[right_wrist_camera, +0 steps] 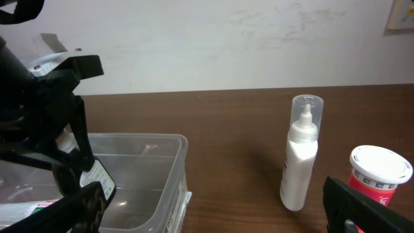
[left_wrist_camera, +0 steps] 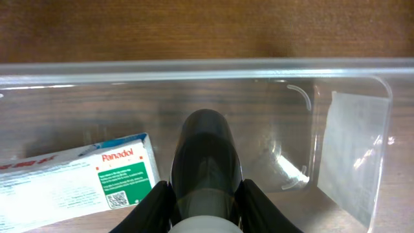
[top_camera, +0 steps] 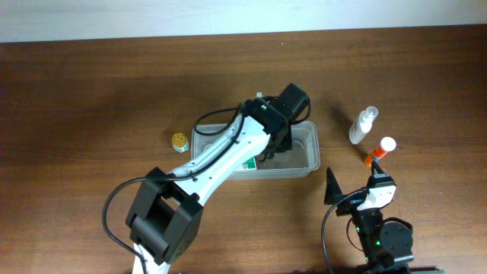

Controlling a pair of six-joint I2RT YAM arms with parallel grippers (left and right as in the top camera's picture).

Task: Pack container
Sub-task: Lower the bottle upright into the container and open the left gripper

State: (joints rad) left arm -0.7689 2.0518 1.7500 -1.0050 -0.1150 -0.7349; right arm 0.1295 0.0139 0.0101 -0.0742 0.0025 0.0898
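The clear container stands mid-table; it also shows in the left wrist view and the right wrist view. A white and green Panadol box lies in its left half. My left gripper reaches down into the container and is shut on a dark bottle, held inside the tub next to the box. My right gripper is open and empty near the table's front edge, right of the container.
A white spray bottle stands right of the container, also in the right wrist view. An orange bottle with a white cap stands nearer the right gripper. A small gold-lidded jar sits left of the container.
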